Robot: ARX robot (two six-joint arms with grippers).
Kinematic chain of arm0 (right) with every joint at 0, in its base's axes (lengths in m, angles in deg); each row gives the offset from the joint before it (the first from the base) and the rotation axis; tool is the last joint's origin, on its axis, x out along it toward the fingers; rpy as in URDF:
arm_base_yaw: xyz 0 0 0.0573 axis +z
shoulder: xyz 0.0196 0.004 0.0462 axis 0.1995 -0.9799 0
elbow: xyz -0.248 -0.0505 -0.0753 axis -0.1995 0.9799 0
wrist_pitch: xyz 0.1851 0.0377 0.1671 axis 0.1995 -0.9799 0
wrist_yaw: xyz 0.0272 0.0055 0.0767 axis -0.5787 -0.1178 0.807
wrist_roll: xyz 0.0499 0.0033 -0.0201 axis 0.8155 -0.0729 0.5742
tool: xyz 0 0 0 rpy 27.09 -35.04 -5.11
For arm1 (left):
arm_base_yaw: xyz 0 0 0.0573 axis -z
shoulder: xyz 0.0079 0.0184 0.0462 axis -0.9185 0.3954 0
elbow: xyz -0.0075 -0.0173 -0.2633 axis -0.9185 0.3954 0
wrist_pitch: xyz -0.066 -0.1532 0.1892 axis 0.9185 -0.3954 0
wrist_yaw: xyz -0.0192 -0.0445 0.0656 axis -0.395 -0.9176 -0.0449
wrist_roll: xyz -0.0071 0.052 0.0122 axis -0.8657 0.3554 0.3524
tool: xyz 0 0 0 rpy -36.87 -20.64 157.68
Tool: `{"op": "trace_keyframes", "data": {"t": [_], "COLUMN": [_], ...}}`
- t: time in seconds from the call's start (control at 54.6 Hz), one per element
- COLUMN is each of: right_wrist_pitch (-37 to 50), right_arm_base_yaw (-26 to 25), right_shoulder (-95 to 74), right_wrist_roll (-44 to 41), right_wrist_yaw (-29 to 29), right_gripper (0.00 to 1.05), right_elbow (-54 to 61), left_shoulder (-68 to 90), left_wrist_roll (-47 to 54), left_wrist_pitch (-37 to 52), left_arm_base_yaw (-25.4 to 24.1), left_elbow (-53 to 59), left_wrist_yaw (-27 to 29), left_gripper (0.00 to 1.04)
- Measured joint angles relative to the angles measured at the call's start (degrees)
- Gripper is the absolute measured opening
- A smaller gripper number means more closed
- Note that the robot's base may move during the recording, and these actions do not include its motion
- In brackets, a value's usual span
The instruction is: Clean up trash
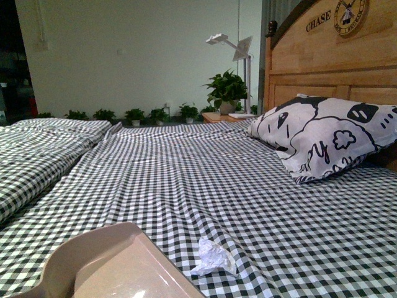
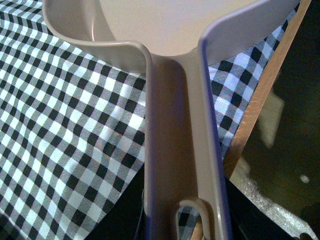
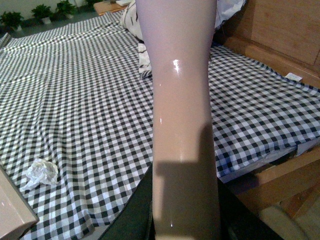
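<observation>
Black-and-white checked sheet (image 1: 205, 180) is spread over the whole bed, with folds at the far left. Wooden headboard (image 1: 329, 62) is seen at the far right, lettered "CHASE". A white pillow (image 1: 322, 133) with black cartoon print is leaned against it, and a potted plant (image 1: 226, 90) is set on a low stand beyond the far edge of the bed.

Beige dustpan (image 1: 118, 267) is held at the near left, low over the sheet. The left gripper (image 2: 185, 220) is closed on the dustpan by its channel-shaped handle; only dark finger parts on either side are shown. A glossy beige shaft (image 3: 182, 125) is held upright at the near right. The right gripper (image 3: 185, 222) is closed on its lower end; what the shaft carries at its far end is cut off.

Trash (image 1: 213, 256), a small crumpled white wad, is laid on the sheet at the near centre. It is placed just right of the dustpan's right edge, and in the right wrist view a strip of sheet is seen between them.
</observation>
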Motion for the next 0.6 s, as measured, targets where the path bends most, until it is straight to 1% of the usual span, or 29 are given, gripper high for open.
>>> {"op": "trace_keyframes", "data": {"t": [0.073,0.092,0.128,0.165,0.202,0.275,0.348,0.421,0.495,0.605], "right_wrist_pitch": [-0.2,-1.1,-4.4,-6.2,-6.6,-6.3,-4.7,-2.0,1.9,4.5], "right_arm_base_yaw": [0.1,0.4,0.9,0.7,-0.1,-2.1,-5.2,-9.4,-14.4,-17.7], "right_shoulder": [-0.1,-0.5,-1.4,-2.3,-3.0,-4.1,-5.7,-8.5,-14.5,-27.2], "right_wrist_roll": [0.1,0.2,0.6,0.6,0.8,0.7,0.2,-0.9,-2.2,-3.4], "right_wrist_yaw": [-0.5,-1.6,-5.9,-7.9,-8.3,-6.8,-3.1,2.3,10.1,21.5], "right_gripper": [0.19,0.19,0.19,0.19,0.19,0.19,0.19,0.19,0.19,0.19], "right_elbow": [0.0,-0.3,-1.6,-2.4,-2.8,-3.1,-3.7,-5.1,-8.6,-15.3], "left_shoulder": [0.0,0.0,0.0,0.0,0.0,0.0,0.0,0.0,0.0,0.0], "left_wrist_roll": [0.0,0.0,0.0,0.0,0.0,0.0,0.0,0.0,0.0,0.0], "left_wrist_pitch": [0.0,0.0,0.0,0.0,0.0,0.0,0.0,0.0,0.0,0.0], "left_arm_base_yaw": [0.0,0.0,0.0,0.0,0.0,0.0,0.0,0.0,0.0,0.0], "left_elbow": [0.0,0.0,0.0,0.0,0.0,0.0,0.0,0.0,0.0,0.0], "left_wrist_yaw": [0.0,0.0,0.0,0.0,0.0,0.0,0.0,0.0,0.0,0.0], "left_gripper": [0.27,0.27,0.27,0.27,0.27,0.27,0.27,0.27,0.27,0.27]}}
